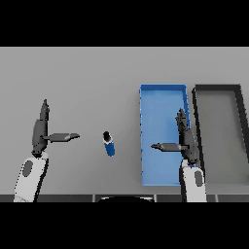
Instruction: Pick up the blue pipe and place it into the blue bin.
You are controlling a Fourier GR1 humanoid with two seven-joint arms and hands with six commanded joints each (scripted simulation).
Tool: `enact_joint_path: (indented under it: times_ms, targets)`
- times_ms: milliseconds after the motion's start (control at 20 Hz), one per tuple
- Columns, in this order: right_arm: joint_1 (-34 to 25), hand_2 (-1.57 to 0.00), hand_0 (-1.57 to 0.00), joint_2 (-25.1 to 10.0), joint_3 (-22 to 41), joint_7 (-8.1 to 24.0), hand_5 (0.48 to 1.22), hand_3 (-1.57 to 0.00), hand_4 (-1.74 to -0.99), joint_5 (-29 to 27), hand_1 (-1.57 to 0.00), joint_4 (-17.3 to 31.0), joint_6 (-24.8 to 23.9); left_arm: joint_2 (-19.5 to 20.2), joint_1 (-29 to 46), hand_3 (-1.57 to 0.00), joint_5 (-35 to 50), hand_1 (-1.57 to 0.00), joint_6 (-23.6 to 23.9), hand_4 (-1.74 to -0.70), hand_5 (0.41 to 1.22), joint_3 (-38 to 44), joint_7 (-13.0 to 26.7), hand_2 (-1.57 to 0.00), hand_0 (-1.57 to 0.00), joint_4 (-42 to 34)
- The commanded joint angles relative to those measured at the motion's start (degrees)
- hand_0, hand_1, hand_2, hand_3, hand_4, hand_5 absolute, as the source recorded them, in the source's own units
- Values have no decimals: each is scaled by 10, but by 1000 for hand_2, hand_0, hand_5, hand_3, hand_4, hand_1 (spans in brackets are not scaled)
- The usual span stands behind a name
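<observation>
A short blue pipe (109, 144) with a dark open end lies on the grey table, between my two hands. The blue bin (146, 104) sits to its right, a long open tray with nothing visible inside. My right hand (186, 141) hovers over the bin's right side, fingers straight and thumb stretched left, holding nothing. At the left, my left hand (40, 132) is open too, thumb pointing right toward the pipe, a short gap away from it.
A dark grey bin (239, 104) stands right next to the blue bin on its right side. The grey table (82, 82) stretches behind and to the left of the pipe.
</observation>
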Motion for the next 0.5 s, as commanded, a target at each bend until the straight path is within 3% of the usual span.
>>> enact_joint_path:
  times_ms: [0, 250, 350, 450]
  targets:
    - [0, 1, 1, 0, 0, 0, 629, 1, -1205, 0, 1, 0, 0, 0, 0, 1, 0, 1, 0, -966, 593, 0, -3, 1, 1, 0]
    - [-2, 1, 1, 1, 0, -1, 629, 1, -1205, -1, 1, 3, 0, 1, 3, 1, -1, 1, -2, -966, 593, -2, -5, 1, 1, -4]
    - [39, 1, 1, -64, 26, -78, 628, 1, -1201, 70, 1, -36, 12, 64, 29, 1, -9, 1, -91, -963, 592, -19, -64, 1, 1, 1]
    - [56, 1, 1, -78, 43, -80, 626, 1, -1197, 98, 1, -54, 14, 85, 37, 1, -17, 1, -129, -959, 590, -29, -90, 1, 1, 10]
